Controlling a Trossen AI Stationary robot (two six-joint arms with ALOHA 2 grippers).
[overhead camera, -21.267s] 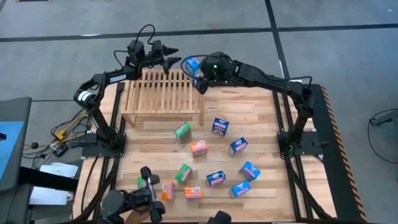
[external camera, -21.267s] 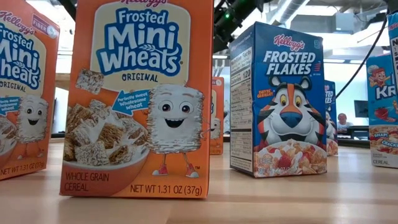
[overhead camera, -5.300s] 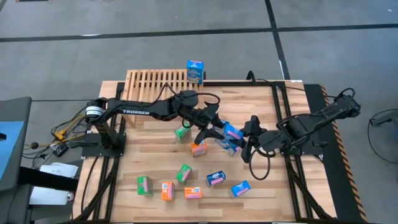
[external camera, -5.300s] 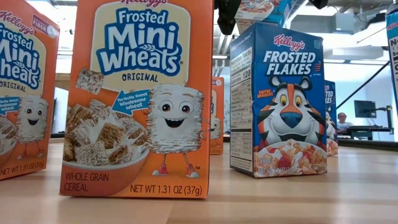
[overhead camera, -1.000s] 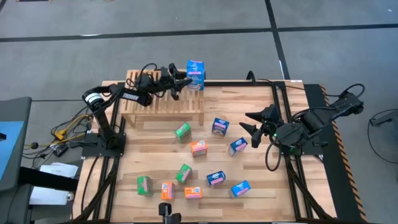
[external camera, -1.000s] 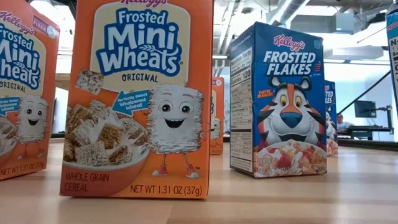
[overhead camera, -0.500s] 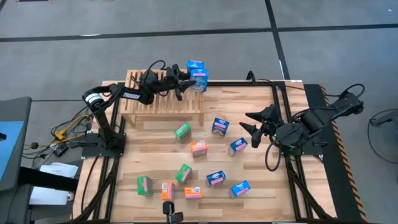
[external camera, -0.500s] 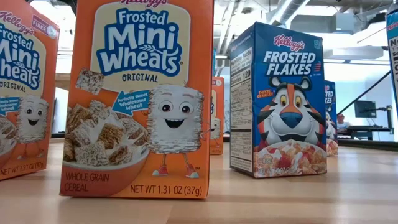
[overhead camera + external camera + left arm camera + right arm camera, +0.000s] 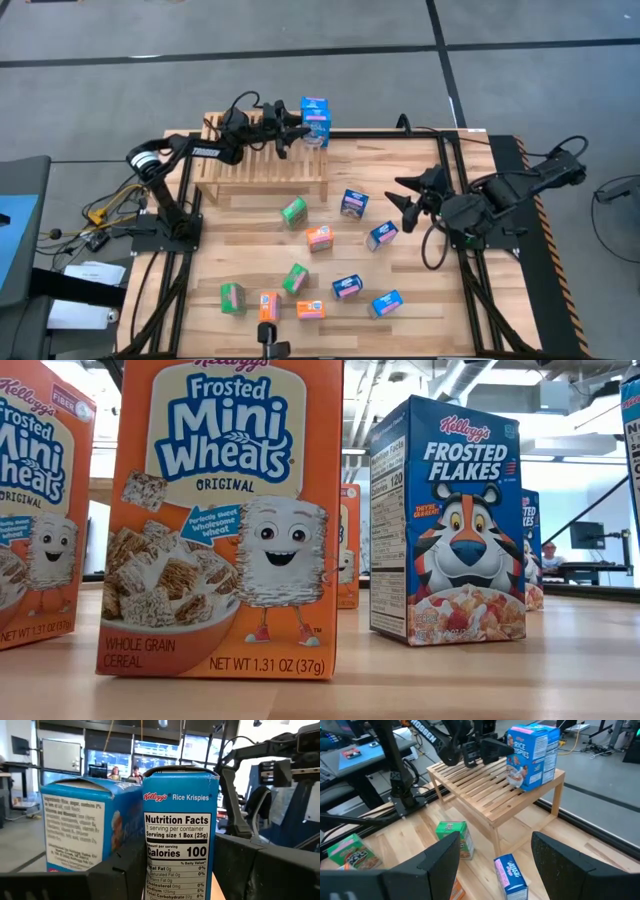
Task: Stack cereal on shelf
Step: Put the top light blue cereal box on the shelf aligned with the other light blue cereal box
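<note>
Left gripper (image 9: 297, 131) over the shelf (image 9: 262, 150), at its far right corner, fingers (image 9: 125, 870) spread to either side of a blue Rice Krispies box (image 9: 179, 830); contact with the box not discernible. A second blue box (image 9: 82, 827) just beside the first, both upright on the slats at that corner, seen from the right wrist as a pair (image 9: 532, 754) near the shelf's edge.

Right gripper (image 9: 405, 194) well off to the right of the shelf, high over the table (image 9: 430, 300), fingers (image 9: 440, 860) spread wide and empty.

Remaining cereal scattered on the table in front of the shelf: a green box (image 9: 293, 211) nearest its front right leg, a blue box (image 9: 352, 203) just right of that, an orange box (image 9: 319, 237) and another blue one (image 9: 382, 235) farther out. More green, orange and blue boxes (image 9: 300, 295) well away from the shelf toward the table's near edge, among them the orange Mini Wheats box (image 9: 225, 510) and the blue Frosted Flakes box (image 9: 450, 520) standing upright.
</note>
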